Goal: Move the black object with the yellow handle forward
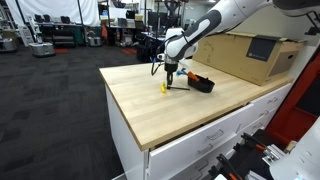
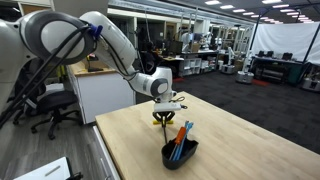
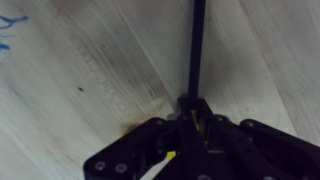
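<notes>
- In the wrist view, the black end effector (image 3: 195,108) fills the lower middle of the frame. Its fingers are clenched close together on the slim tool with a thin black shaft and a short yellow handle (image 3: 198,50).
- The black shaft goes straight up from the fingers to the top edge of this frame. A small yellow piece shows lower down, inside the black body of the end effector.
- Under it lies the pale wooden counter (image 3: 90,90), with a few thin blue marks (image 3: 10,25) in the upper left corner.
- In an exterior view, the end effector (image 1: 170,76) points down at the centre of the frame. The tool (image 1: 164,87) is directly under it, low at the counter (image 1: 140,110). Its yellow end is at the left and its shaft goes to the right.
- I cannot tell whether the tool touches the wood.
- Just right of the tool stands a black bowl-shaped holder with orange parts (image 1: 203,85), apart from the end effector.
- From the opposite side, this holder (image 2: 180,155) is in the lower middle of the frame, with orange and blue hand tools (image 2: 180,135) in it. The end effector (image 2: 161,117) hangs behind it over the counter (image 2: 240,140).
- White drawers (image 1: 200,140) are below the counter top, at the lower right.
- A large brown cardboard box (image 1: 235,55) stands at the far side of the counter, at the upper right.
</notes>
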`<state>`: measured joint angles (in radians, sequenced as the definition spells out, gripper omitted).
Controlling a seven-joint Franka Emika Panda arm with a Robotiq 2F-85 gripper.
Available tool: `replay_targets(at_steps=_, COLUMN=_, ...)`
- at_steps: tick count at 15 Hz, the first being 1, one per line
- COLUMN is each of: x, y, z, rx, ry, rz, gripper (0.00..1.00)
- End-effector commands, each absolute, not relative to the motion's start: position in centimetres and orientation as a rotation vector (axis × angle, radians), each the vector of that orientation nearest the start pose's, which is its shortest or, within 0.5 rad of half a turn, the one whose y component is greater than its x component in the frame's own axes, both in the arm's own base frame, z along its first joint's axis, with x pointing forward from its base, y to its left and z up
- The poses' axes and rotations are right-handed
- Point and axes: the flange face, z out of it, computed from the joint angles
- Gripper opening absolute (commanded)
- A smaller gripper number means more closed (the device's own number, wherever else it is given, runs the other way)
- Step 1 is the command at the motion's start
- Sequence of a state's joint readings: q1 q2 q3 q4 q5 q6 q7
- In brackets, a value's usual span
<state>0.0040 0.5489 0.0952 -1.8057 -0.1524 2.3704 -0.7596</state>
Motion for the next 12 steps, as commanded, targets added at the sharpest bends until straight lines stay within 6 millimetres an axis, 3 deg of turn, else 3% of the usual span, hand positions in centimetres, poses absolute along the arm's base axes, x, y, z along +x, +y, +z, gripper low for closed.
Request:
replay_targets(at_steps=1, x=65.1, y=5.5, z=25.3, rx=-3.017, ry=-1.221, rz=0.096, gripper=0.03)
replay_targets(at_steps=7, x=63.3, y=4.9, z=26.0, rx=-3.123, ry=-0.643, rz=0.096, gripper=0.03)
replay_targets(at_steps=12, x=59.4, y=3.6, z=24.1, rx=-3.147, ry=-0.169, rz=0.125, gripper=0.03)
